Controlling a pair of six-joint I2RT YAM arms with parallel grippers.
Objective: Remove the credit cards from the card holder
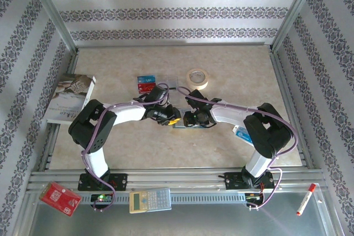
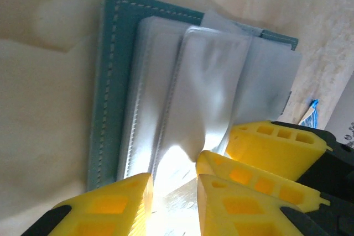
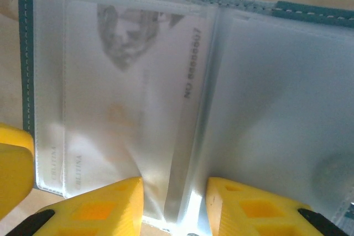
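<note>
Card holder: teal, lying open at centre of table, between both arms, clear sleeves fanned up.
Card: one, printed, inside a sleeve.
Left end effector: narrow gap, sleeve between fingers, not clamped.
Right end effector: narrow gap astride a sleeve edge, not clamped.

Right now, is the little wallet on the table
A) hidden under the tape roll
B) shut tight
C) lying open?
C: the wallet lies open on the table, and its see-through pockets are spread out, with a card showing inside one.
</note>
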